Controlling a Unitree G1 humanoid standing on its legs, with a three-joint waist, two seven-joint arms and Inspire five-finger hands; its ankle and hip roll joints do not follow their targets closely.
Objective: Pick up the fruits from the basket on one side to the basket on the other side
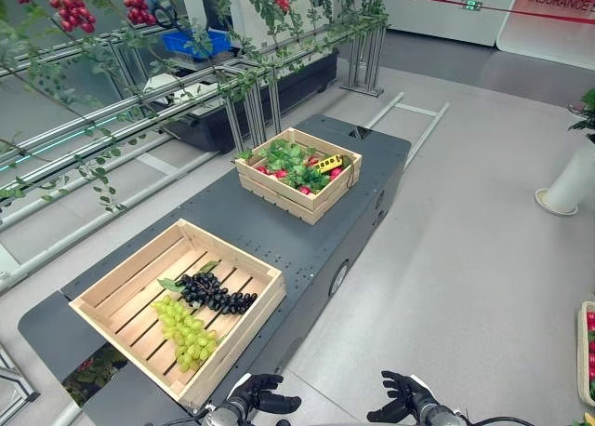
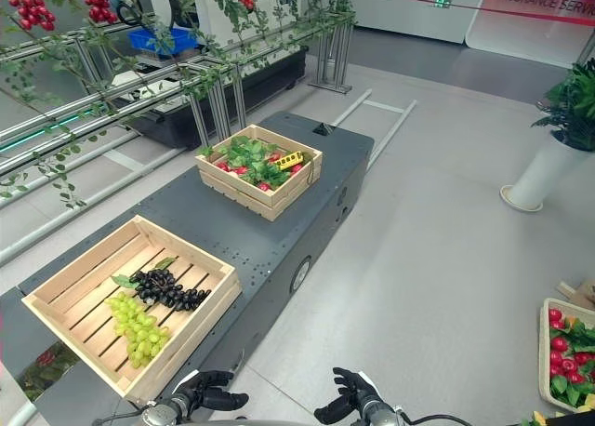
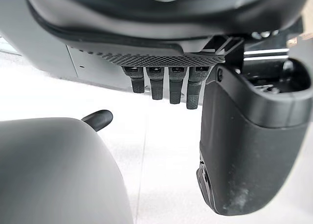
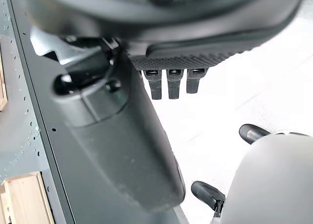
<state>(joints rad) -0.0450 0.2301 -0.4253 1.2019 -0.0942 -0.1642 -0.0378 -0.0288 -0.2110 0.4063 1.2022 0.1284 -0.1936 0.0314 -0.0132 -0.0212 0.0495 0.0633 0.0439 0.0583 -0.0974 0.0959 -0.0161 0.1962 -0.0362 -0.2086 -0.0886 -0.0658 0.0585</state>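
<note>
Black grapes [image 1: 216,293] beside green grapes [image 1: 185,332] (near crate [image 1: 112,296]).

Left robot hand [image 1: 256,392] and right robot hand [image 1: 400,396] hang low, fingers relaxed, empty.

Two dark, glossy plastic hands, the left hand [image 1: 258,392] and right hand [image 1: 400,395], sit on silver-grey wrists at the frame's bottom edge (palms carry dotted, textured padding).
</note>
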